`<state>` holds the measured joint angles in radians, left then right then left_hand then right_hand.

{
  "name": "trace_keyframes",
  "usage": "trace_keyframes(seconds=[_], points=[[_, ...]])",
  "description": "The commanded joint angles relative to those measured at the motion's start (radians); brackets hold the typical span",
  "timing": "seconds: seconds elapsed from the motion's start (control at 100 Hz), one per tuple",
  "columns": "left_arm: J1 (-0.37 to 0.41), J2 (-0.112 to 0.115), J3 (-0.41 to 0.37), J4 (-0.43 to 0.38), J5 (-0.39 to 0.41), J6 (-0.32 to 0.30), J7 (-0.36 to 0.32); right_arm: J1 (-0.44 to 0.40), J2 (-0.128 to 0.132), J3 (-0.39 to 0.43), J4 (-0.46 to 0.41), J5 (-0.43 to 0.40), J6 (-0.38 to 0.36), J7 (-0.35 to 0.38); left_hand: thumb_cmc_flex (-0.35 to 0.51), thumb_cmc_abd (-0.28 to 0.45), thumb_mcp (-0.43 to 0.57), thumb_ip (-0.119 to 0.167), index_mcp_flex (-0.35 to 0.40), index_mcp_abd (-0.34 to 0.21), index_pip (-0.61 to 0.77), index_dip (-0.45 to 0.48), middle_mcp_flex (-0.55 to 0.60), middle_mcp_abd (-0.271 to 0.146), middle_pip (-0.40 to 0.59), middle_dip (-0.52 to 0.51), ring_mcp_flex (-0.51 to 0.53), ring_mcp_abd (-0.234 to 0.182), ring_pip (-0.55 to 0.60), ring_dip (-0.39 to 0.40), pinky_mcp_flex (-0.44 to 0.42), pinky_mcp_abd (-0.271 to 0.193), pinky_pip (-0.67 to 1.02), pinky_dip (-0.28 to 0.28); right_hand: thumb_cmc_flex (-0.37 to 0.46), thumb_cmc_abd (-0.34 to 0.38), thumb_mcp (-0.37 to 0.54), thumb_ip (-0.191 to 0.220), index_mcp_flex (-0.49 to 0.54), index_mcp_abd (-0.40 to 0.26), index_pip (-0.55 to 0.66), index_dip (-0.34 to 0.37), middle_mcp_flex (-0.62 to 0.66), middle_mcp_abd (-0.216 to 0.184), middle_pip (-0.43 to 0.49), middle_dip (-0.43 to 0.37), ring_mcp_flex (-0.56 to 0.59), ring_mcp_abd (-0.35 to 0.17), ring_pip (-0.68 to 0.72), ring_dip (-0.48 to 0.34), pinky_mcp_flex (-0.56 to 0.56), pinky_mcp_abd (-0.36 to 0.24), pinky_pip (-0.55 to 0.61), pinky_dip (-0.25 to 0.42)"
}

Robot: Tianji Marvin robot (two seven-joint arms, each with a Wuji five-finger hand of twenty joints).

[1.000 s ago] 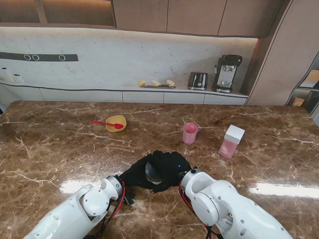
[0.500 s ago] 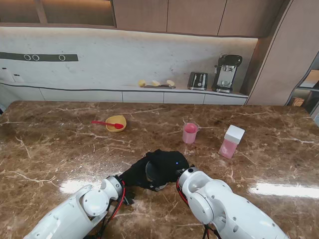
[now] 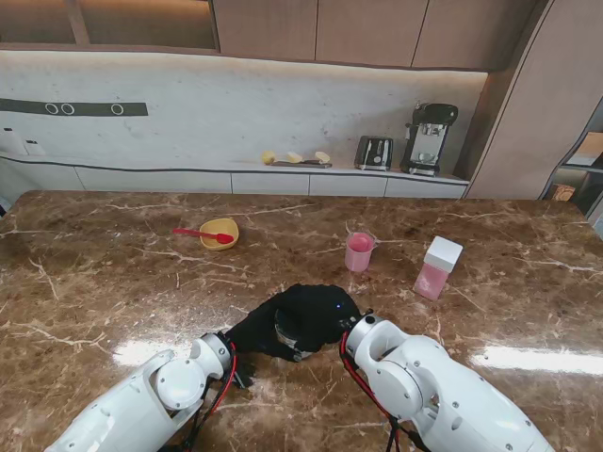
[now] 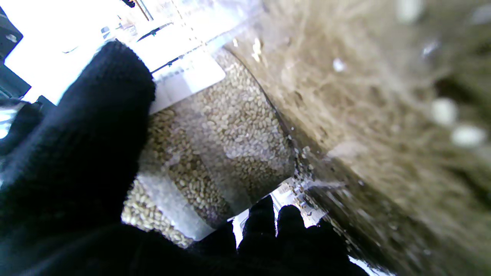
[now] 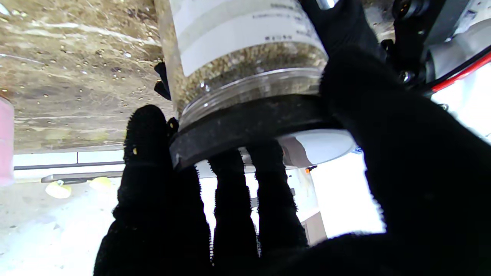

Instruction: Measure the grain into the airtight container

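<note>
A clear jar of grain (image 3: 287, 325) stands on the table close to me, between both black-gloved hands. My left hand (image 3: 252, 331) wraps the jar's body (image 4: 215, 142), thumb on one side, fingers on the other. My right hand (image 3: 316, 309) covers the top, its fingers and thumb closed around the black lid (image 5: 245, 122). A white label (image 5: 238, 27) runs round the jar. Farther off stand a pink measuring cup (image 3: 359, 251) and a pink airtight container with a white lid (image 3: 437, 267). A yellow bowl (image 3: 220, 232) holds a red spoon (image 3: 202, 233).
The brown marble table (image 3: 113, 273) stretches wide on both sides. A back counter carries a toaster (image 3: 374, 152), a coffee machine (image 3: 429, 138) and some yellow items (image 3: 296, 157). My two white forearms fill the near edge of the stand view.
My right hand and forearm have shifted slightly on the lid, first left, then back right. The jar and left hand stay in place.
</note>
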<state>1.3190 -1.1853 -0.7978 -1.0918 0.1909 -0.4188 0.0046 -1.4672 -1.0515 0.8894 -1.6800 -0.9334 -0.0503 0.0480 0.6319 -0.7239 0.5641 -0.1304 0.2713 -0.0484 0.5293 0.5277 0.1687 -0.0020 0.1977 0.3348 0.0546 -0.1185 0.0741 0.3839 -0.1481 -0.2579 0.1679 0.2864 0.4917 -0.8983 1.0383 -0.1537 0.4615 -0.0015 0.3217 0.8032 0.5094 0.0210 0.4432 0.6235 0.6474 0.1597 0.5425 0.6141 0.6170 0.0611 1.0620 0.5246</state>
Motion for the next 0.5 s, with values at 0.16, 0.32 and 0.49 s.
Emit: trace_keyframes(seconds=[0.16,0.32,0.49], points=[[0.049,0.009,0.021,0.057,0.009,0.024,-0.029,-0.07,-0.009,0.072,-0.058,0.002,0.013,0.002,0.114,0.299,0.258,0.029,0.108,-0.141,0.131,0.026,0.023,-0.01,0.017,-0.008,0.031,0.123,0.035,0.007,0.122,0.235,0.216,0.042,0.112,0.084,0.187,0.022,0.047,-0.059,0.111,0.04,0.057,-0.086,0.095,0.046,0.06,-0.233,0.104,0.025,-0.019,-0.042,-0.009,-0.016],[0.049,0.011,0.021,0.055,0.01,0.023,-0.034,-0.176,-0.005,0.174,-0.177,-0.044,0.077,0.042,0.096,0.292,0.244,0.028,0.102,-0.129,0.118,0.019,0.022,-0.009,0.015,-0.009,0.03,0.124,0.035,0.007,0.119,0.236,0.21,0.039,0.095,0.094,0.174,0.018,0.039,-0.049,0.101,0.033,0.052,-0.084,0.088,0.047,0.049,-0.231,0.104,0.027,-0.034,-0.045,-0.017,-0.011],[0.052,0.017,0.017,0.048,0.012,0.023,-0.047,-0.279,0.0,0.27,-0.24,-0.081,0.13,0.098,0.068,0.282,0.217,0.026,0.099,-0.11,0.101,0.007,0.02,-0.01,0.009,-0.011,0.027,0.125,0.034,0.006,0.119,0.238,0.198,0.035,0.034,0.105,0.137,0.007,0.026,-0.035,0.085,0.025,0.04,-0.077,0.07,0.042,0.033,-0.225,0.093,0.025,-0.058,-0.044,-0.028,-0.006]])
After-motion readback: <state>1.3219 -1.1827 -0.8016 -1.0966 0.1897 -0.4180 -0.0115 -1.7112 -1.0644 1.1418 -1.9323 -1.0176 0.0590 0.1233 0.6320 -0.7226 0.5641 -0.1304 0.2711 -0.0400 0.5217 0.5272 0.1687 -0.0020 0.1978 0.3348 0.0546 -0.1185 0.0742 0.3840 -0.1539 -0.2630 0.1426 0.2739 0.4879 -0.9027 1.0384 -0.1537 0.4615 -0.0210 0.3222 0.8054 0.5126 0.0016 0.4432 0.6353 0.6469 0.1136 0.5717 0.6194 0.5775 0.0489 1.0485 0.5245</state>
